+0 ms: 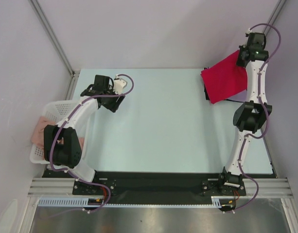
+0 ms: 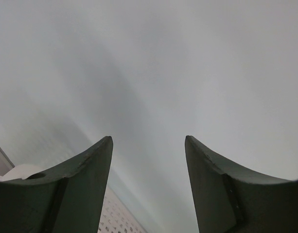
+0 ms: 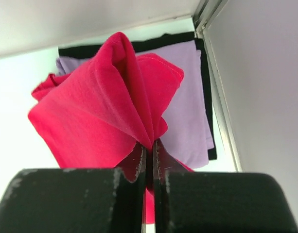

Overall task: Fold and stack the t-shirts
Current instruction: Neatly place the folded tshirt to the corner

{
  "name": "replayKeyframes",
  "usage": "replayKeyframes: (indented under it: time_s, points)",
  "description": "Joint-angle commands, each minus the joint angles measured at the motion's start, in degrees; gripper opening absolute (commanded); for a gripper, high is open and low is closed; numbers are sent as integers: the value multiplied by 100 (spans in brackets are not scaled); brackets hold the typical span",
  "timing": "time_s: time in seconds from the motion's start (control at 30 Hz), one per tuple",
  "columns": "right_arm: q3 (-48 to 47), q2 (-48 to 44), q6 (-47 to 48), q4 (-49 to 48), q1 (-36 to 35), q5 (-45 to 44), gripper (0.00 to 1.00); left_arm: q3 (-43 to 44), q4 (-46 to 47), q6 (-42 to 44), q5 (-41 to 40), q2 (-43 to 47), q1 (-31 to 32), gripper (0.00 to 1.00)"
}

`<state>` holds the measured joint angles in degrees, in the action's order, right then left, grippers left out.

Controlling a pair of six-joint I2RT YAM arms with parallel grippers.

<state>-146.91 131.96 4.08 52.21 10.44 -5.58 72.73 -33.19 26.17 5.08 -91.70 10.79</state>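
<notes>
Left gripper (image 2: 148, 138) wide open, both dark fingers (image 2: 85, 179) pointing up from the bottom of the frame with a clear gap between them. Nothing is held. Ahead of the tips there is only a pale, blurred grey surface (image 2: 153, 63). Low in the gap sits a corner of white mesh basket (image 2: 117, 216). Just outside the left finger is a rounded white shape (image 2: 20, 171), too blurred to identify.

The crimson-red t-shirt (image 3: 85, 111) and the folded pale lavender t-shirt (image 3: 190, 92) are soft matt cloth; the pale blue worktop (image 1: 158, 121) looks smooth and matt.
</notes>
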Motion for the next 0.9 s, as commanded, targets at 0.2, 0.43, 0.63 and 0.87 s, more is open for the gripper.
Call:
replayKeyframes:
  time_s: [0.2,0.43,0.63,0.87]
  points:
    - [443,233,-1101,-1221,679,506,0,-92,172,142,-148,65,-50,66]
    - [664,558,-1269,-1406,863,883,1,-75,172,134,-130,-6,-50,66]
    - [646,568,-1235,-1336,829,341,90,-83,155,134,-87,-32,-42,66]
    - [1742,-310,-768,-1687,267,-321,96,-110,146,160,-95,-32,-42,66]
